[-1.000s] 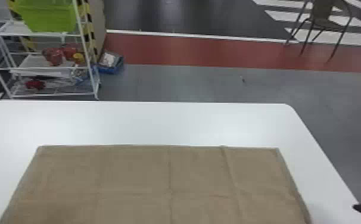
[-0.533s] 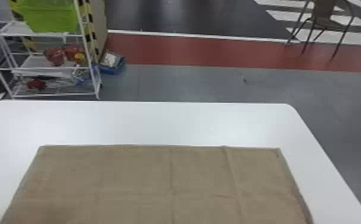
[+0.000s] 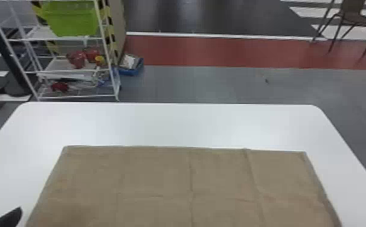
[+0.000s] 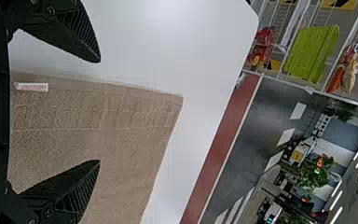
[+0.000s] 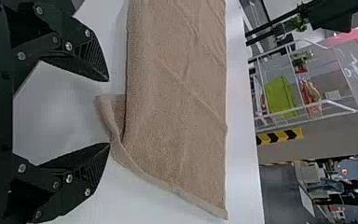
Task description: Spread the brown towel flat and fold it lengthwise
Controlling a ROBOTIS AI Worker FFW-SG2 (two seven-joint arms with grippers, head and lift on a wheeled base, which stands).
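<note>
Brown towel (image 3: 155, 178) lies near left pincer (image 3: 4, 212) and right pincer (image 5: 109, 112), both spread.

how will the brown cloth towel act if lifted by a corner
The towel will probably droop floppily, since a corner curls in the right wrist view. It looks light, lying thin on the smooth white table. Pushed, it may bunch along its creases.
</note>
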